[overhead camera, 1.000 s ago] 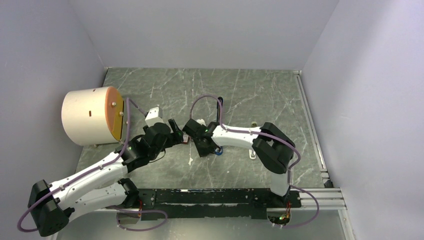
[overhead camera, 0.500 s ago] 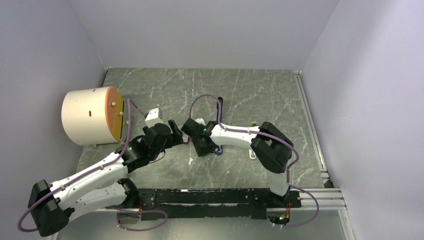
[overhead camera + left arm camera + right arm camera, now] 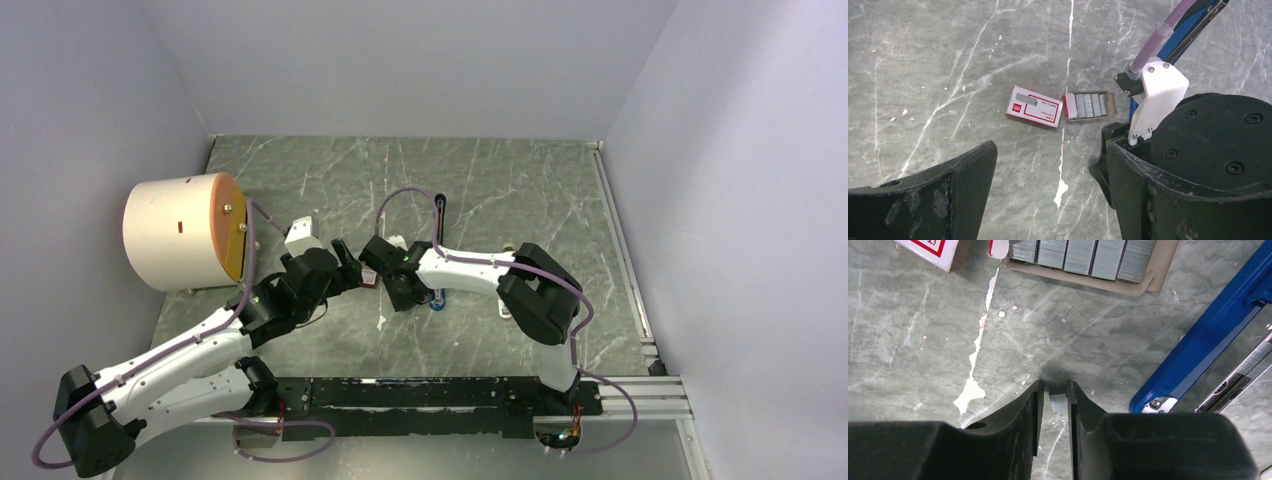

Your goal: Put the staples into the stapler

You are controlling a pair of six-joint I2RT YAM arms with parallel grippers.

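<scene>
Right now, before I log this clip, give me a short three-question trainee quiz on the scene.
1. True or false: the left fingers stand wide open and hold nothing.
2. Most staples sit: A) in the open cardboard tray; B) in the red sleeve; C) loose on the table.
3. What is pinched between the right fingers?
Key: 1 true. 2 A. 3 a small grey piece, seemingly a short staple strip, held at the tips near the blue stapler.
</scene>
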